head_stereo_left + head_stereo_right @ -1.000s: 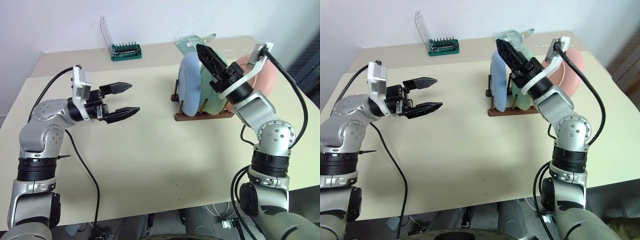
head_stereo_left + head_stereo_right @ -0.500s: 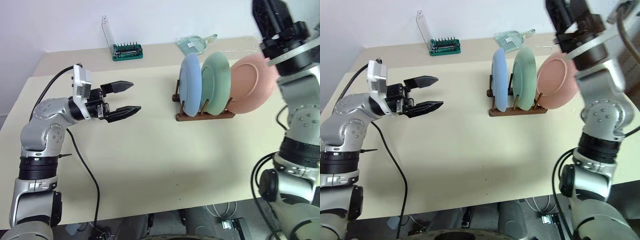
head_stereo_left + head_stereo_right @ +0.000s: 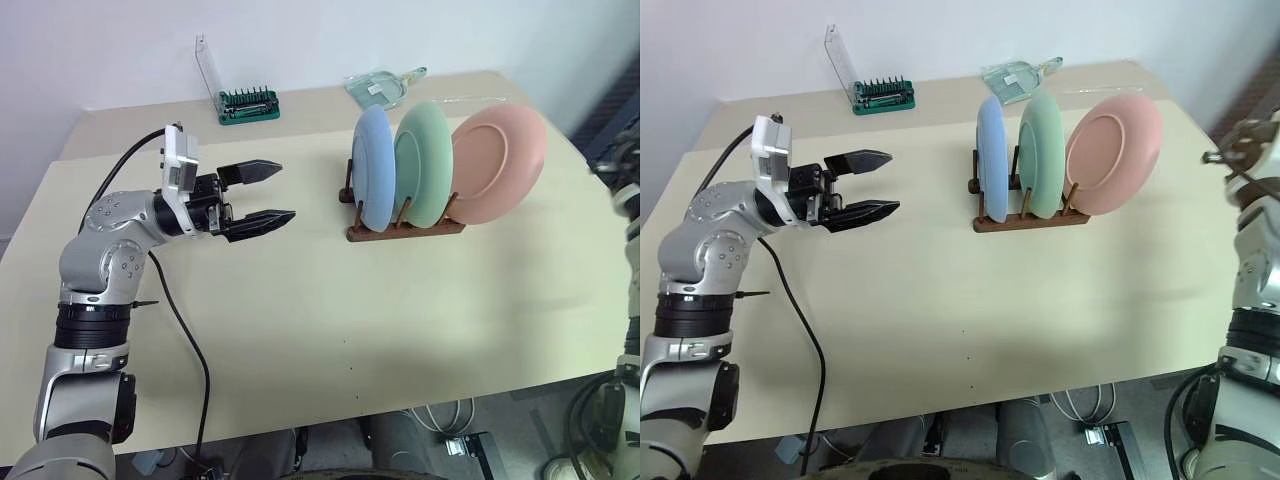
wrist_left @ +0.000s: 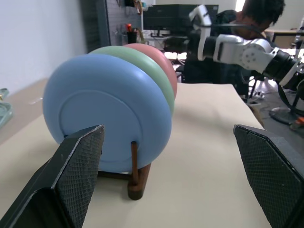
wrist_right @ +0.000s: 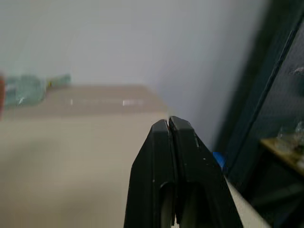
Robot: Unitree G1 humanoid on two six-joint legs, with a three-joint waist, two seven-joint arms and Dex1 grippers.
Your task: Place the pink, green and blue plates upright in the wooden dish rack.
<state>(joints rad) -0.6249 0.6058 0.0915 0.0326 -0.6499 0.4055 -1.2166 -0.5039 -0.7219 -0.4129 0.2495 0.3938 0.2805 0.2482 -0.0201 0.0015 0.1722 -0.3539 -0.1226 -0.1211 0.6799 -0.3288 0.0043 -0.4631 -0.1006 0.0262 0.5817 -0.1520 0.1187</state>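
Beige and matte, the broad flat bench (image 3: 330, 330) lay bare along its near part. Above its left side hung the left claw (image 3: 258, 192), its two black fingers spread wide with nothing between them, pointing across toward the rack and well apart from it. At the right edge of the head views a part of the right arm showed, and the right claw (image 5: 170, 137) appeared in its wrist view with both black fingers pressed flat together, clenched on nothing, aimed past the bench's far right corner toward a pale wall. Further back, right of centre, the small dark brown wooden dish rack (image 3: 405, 230) stood on the bench with three round matte plates upright between its pegs. The light blue plate (image 3: 376, 167) stood at the rack's left end, the pale mint green plate (image 3: 422, 162) just beside it in the middle, and the salmon pink plate (image 3: 497, 163) at the right end, leaning outward to the right with its shallow face turned toward the camera. At the far edge lay a clear greenish plastic dustpan (image 3: 382, 87) behind the rack, and further left a green tool-bit holder with a raised clear lid (image 3: 240, 100).
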